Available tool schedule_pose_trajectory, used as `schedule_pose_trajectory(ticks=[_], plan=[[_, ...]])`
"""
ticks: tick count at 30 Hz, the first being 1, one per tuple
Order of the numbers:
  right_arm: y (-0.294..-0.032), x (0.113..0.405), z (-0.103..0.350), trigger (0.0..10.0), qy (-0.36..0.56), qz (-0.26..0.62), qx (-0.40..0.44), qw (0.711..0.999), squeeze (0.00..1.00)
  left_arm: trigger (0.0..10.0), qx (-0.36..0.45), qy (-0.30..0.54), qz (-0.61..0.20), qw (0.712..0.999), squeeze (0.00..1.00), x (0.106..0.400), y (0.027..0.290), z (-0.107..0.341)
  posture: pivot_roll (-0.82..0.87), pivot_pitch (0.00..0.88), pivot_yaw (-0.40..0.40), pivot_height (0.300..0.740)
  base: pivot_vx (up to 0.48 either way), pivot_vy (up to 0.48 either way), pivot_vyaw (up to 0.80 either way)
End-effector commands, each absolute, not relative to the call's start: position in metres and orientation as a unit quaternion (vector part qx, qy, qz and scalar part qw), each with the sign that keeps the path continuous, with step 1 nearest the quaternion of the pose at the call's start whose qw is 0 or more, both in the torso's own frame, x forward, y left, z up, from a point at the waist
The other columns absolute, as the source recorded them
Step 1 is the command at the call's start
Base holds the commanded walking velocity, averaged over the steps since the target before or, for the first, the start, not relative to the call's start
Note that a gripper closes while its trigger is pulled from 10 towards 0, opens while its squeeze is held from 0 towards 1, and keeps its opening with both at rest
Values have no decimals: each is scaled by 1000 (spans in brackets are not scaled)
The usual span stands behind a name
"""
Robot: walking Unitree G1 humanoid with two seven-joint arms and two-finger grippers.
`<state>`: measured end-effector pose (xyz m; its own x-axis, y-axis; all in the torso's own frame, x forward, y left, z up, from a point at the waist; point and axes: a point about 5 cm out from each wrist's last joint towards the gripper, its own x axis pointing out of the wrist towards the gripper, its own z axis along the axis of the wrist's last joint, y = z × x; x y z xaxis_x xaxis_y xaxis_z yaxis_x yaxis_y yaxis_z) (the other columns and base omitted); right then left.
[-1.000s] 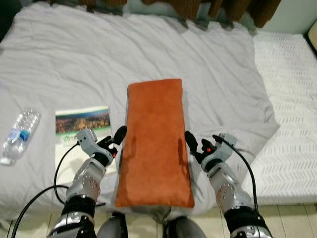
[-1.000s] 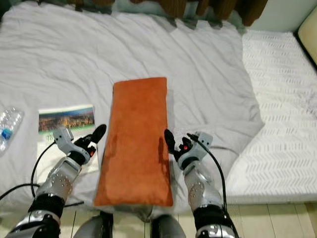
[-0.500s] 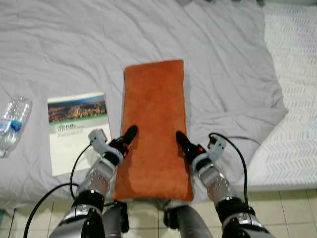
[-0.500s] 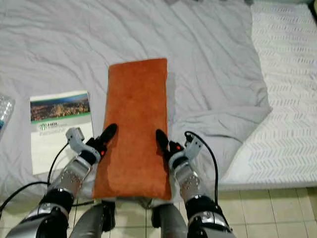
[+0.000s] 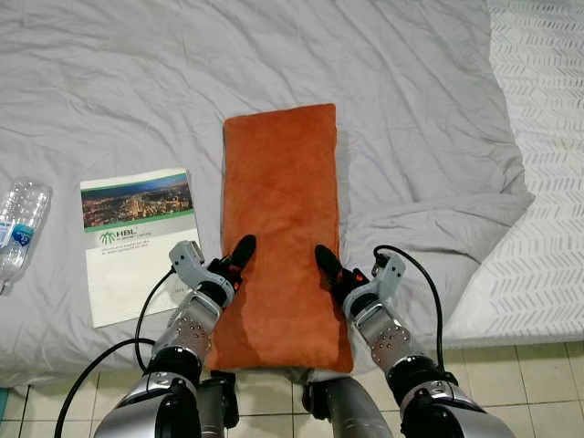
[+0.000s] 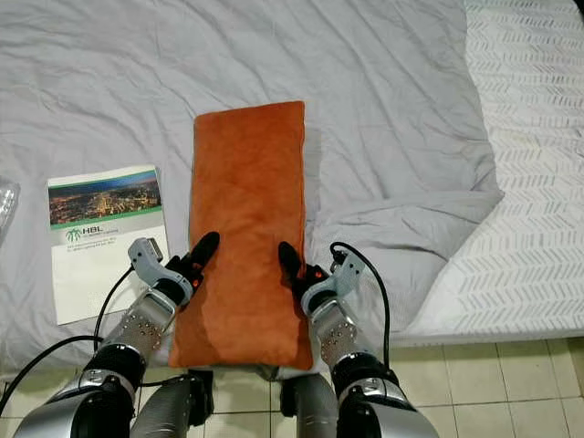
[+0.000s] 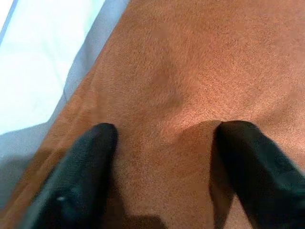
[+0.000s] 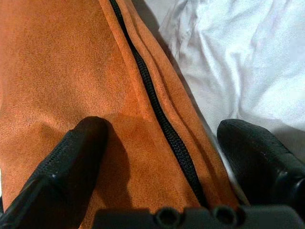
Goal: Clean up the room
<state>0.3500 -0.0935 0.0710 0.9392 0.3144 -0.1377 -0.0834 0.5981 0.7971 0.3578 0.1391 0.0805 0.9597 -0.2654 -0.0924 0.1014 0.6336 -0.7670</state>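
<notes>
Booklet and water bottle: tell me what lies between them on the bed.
Only bare grey bedsheet separates the booklet from the water bottle, as the left eye view shows.

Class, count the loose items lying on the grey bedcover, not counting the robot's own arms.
3. The orange cushion lies lengthwise in the middle, the booklet beside it on the robot's left, and the plastic bottle farther left, cut off by the picture's edge.
</notes>
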Motion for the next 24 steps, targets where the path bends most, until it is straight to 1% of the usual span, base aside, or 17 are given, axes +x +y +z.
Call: schedule_pose_trajectory(ticks=[1,2,6,13,16,17,19,21,22,24], plan=[[-67,321,33,10000,237,113,431,863,0,0,-429,190,-100,878,0,335,116,44,-44,633,-123,740,0,0,0],[-64,318,29,0,246,111,433,860,0,0,-426,197,-95,878,0,333,116,40,-46,630,-126,740,0,0,0],[-55,306,18,0,273,114,436,850,0,0,-403,236,-102,878,0,322,108,26,-36,624,-127,740,0,0,0],[-47,300,13,0,283,119,437,846,0,0,-399,242,-115,877,0,313,103,18,-30,620,-126,740,0,0,0],[-45,299,12,0,285,118,435,846,0,0,-388,236,-116,883,0,312,104,17,-24,619,-127,740,0,0,0],[-45,298,12,0,285,120,427,850,0,0,-367,226,-120,894,0,312,106,18,-21,616,-126,740,0,0,0],[-45,298,12,0,285,120,427,850,0,0,-367,226,-120,894,0,312,106,18,-21,616,-126,740,0,0,0],[-47,298,11,0,282,130,410,858,0,0,-338,212,-128,908,0,313,109,21,-17,612,-127,740,0,0,0],[-47,298,11,0,282,130,410,858,0,0,-338,212,-128,908,0,313,109,21,-17,612,-127,740,0,0,0],[-51,296,8,0,281,135,382,870,0,0,-315,199,-134,918,0,316,114,25,-19,614,-127,740,0,0,0]])
